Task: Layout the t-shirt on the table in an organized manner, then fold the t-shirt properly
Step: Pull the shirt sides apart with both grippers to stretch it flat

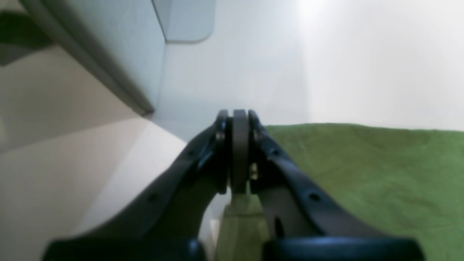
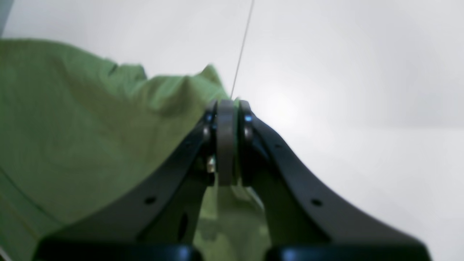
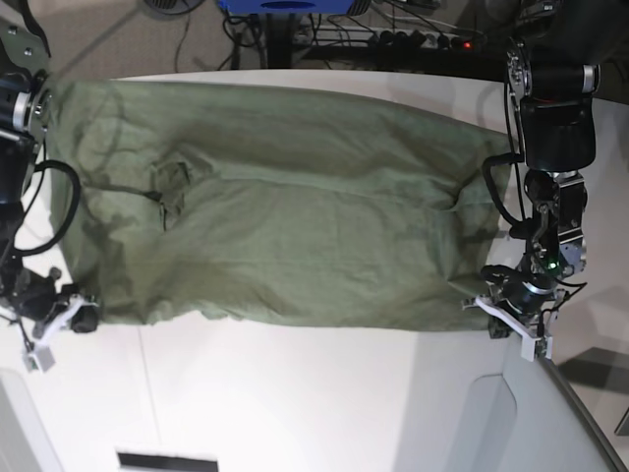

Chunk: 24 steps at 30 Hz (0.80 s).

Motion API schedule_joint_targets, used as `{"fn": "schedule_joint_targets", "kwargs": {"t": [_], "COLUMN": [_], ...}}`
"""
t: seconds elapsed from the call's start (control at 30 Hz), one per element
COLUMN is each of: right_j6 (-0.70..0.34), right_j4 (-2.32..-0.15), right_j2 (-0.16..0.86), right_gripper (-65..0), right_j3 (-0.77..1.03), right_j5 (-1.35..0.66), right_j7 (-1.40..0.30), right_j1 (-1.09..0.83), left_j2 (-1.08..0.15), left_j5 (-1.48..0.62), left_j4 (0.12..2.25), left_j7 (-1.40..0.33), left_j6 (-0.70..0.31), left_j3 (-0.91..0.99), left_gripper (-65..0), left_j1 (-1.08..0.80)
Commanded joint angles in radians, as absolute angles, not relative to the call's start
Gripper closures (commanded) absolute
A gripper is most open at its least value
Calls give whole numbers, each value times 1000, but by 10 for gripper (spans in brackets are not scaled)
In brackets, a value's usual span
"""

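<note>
The olive-green t-shirt point(image 3: 275, 206) lies spread wide across the white worktop point(image 3: 295, 393), mostly flat with wrinkles and a small bunched fold near its left side in the base view. The left claw point(image 1: 240, 123) is pressed together, pinching the cloth at the shirt's corner on that view's right. The right claw point(image 2: 226, 108) is likewise clamped on the fabric edge at the opposite near corner, beside the worktop's thin dark seam point(image 2: 241, 47)
</note>
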<state>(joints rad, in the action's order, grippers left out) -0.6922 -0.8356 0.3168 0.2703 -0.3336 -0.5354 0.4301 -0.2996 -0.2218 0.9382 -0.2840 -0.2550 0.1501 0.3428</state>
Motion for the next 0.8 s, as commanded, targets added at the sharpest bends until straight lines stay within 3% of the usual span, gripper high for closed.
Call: {"fn": "schedule_joint_targets", "kwargs": {"t": [0.0, 0.37, 0.77], "right_j6": [-698, -698, -698], "right_j4": [-854, -860, -854], "right_j2": [335, 360, 383], "right_gripper": [-14, -14, -14], "right_j3": [271, 269, 269], "right_j5": [-349, -349, -349], "right_j7": [-503, -578, -539], "right_j1": [463, 460, 458], "left_j2": [-312, -311, -332], "left_j5": [-232, -236, -237], "left_j4": [958, 1132, 1150], "left_j7": [-259, -291, -314], "left_j6": [-252, -252, -252], "left_j3": [156, 156, 157], "left_gripper": [0, 0, 0], "left_j1": [369, 268, 236]}}
